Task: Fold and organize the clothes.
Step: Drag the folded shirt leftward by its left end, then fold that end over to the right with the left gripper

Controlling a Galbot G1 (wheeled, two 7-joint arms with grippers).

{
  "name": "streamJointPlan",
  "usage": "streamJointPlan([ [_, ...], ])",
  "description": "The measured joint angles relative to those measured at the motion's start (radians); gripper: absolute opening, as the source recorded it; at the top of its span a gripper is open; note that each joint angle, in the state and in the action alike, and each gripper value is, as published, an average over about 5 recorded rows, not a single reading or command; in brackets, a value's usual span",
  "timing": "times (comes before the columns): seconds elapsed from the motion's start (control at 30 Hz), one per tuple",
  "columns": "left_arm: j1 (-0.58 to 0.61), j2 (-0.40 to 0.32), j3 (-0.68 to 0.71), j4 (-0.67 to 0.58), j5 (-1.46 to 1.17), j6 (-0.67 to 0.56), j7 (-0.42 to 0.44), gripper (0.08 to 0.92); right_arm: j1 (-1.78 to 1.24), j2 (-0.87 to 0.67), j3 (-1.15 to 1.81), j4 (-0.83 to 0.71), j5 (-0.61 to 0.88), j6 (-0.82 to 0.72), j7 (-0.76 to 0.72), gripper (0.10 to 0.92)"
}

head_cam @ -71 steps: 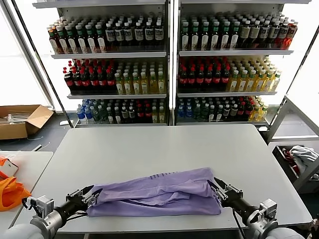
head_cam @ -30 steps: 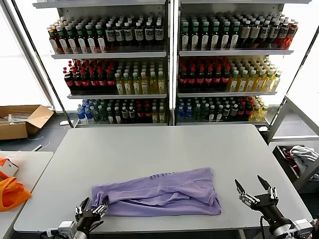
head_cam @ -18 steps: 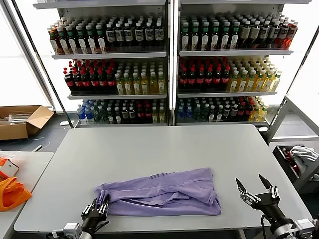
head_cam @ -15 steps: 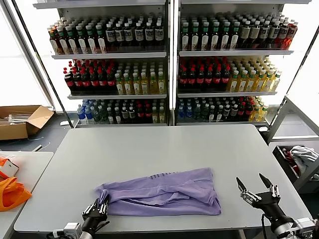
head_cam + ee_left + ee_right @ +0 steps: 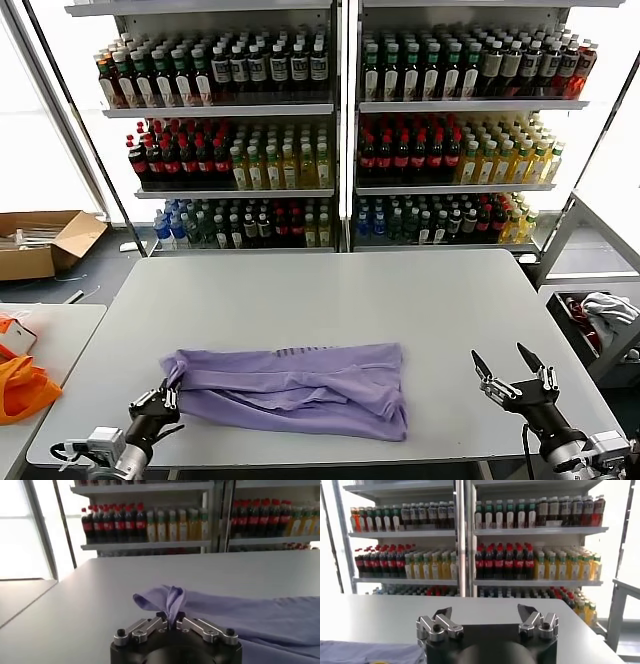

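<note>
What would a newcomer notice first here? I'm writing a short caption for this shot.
Most likely the lavender T-shirt bunched along the near edge of the grey table, its corner pinched by the left gripper. Behind stand shelves of bottled drinks; the right gripper hangs open beside the shirt.

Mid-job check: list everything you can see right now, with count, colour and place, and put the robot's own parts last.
T-shirt: one, lavender, bunched lengthwise on the near half of the table, dark print lines at its far edge.
Table: one, pale grey, directly in front.
Side table: one, pale grey, to the left.
Bag: one, bright orange, on the side table.
Cardboard box: one, brown, on the floor far left.
Drink shelves: two units, white, behind the table, full of bottles in many colours.
Cloth bundle: one, white-grey, on a rack at the right.
Left gripper: one, black and metal, shut on the T-shirt's left end near the table's front edge.
Right gripper: one, black and metal, open, right of the T-shirt, holding nothing.
</note>
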State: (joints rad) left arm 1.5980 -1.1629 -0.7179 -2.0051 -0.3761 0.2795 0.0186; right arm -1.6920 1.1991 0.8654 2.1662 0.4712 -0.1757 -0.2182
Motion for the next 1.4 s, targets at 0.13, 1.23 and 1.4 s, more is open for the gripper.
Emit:
streamJointPlan([
  [0.13, -0.024, 0.075, -0.094, 0.036, 0.004, -0.005, 0.058, 0.135, 0.005, 0.003, -0.013, -0.001, -0.003, 0.000, 0.000, 0.823],
  [1.23, -0.229, 0.236, 0.371, -0.087, -0.181, 0.210, -0.056, 0.135, -0.036, 0.023, 0.017, 0.020, -0.006, 0.005, -0.009, 0.823],
  [1.4, -0.272, 0.206, 0.446, -0.050, -0.181, 0.222, -0.084, 0.137, -0.045, 0.029, 0.013, 0.021, -0.009, 0.005, -0.012, 0.823],
])
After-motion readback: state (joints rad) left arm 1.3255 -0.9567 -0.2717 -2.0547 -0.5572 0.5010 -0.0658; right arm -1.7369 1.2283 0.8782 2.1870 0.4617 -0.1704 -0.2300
